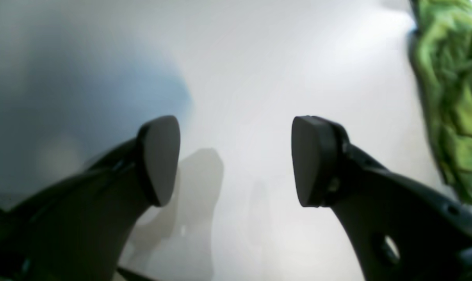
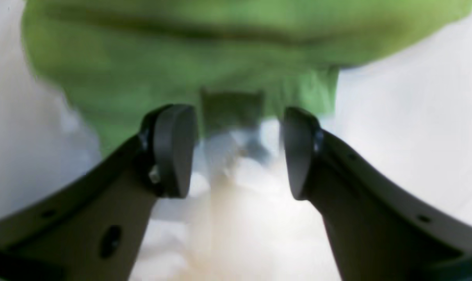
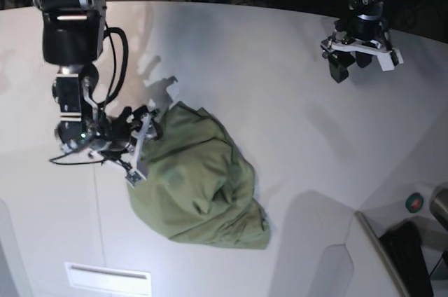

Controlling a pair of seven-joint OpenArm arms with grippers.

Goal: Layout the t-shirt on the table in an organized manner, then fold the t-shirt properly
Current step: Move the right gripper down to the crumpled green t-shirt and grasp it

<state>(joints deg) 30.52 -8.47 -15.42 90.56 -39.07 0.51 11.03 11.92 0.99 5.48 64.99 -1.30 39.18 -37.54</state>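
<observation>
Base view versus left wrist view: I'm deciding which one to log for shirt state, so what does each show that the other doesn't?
Only the base view shows the whole crumpled t-shirt, the right gripper at its edge, and the left gripper far from the cloth. Only the left wrist view shows the left gripper's pads wide apart with nothing between them, and wrinkle detail on the shirt's near edge. Both show the white table and green shirt cloth.
</observation>
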